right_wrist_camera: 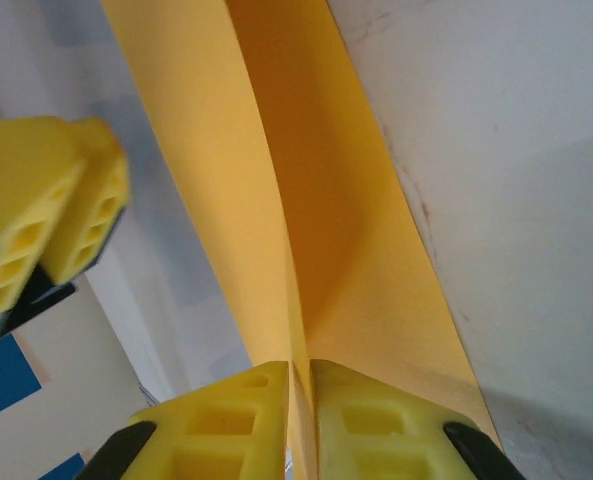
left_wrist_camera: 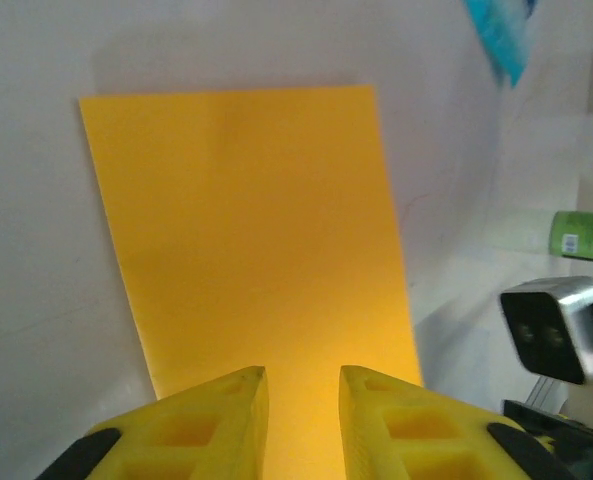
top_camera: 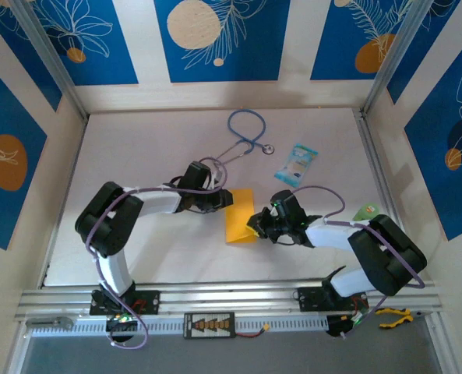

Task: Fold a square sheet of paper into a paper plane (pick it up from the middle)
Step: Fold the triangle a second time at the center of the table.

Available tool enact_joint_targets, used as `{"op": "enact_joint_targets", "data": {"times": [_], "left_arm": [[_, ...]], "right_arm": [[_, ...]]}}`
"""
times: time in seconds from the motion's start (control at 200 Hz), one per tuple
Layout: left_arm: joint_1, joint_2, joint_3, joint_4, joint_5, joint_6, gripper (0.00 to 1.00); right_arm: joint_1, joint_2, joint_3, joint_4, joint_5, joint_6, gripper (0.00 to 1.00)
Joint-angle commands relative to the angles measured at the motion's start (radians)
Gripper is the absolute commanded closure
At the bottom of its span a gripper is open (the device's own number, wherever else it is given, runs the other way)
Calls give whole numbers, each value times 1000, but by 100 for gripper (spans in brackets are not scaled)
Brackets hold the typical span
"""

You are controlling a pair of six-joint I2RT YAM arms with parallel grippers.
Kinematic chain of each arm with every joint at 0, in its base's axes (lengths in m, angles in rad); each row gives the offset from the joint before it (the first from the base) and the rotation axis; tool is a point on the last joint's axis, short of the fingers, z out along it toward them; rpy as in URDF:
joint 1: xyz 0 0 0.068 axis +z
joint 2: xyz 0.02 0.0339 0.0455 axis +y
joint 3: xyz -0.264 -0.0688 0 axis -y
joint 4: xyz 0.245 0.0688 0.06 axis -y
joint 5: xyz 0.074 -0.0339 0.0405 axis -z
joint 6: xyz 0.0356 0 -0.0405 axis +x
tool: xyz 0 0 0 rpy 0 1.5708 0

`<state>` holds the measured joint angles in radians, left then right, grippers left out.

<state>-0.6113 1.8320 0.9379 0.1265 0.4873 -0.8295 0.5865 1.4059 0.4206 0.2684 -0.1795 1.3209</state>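
Left arm: elbow bent, forearm swinging right across the table (top_camera: 137, 148). The left gripper (top_camera: 221, 201) is down at the left edge of the square sheet of paper (top_camera: 241, 220).
Left fingers: a narrow gap between them, low over the sheet's near edge. Can't tell whether they touch it.
Right arm: folded in from the right, with the right gripper (right_wrist_camera: 301, 372) low at the sheet's opposite edge.
Right fingers: slightly open — a raised layer of paper runs straight in between them.
Sheet: mid-table, between the two grippers — one flap stands up, the rest lies flat.
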Motion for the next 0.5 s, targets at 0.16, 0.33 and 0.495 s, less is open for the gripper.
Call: {"op": "enact_joint_targets", "data": {"times": [0.16, 0.33, 0.495], "left_arm": [[-23, 68, -8, -1, 21, -8, 81], [-23, 69, -25, -3, 17, 7, 81], [-23, 74, -19, -16, 17, 29, 81]], "right_arm": [[-20, 33, 56, -12, -101, -86, 70], [-50, 67, 72, -9, -145, -117, 67], [-88, 98, 88, -9, -202, -158, 65]]}}
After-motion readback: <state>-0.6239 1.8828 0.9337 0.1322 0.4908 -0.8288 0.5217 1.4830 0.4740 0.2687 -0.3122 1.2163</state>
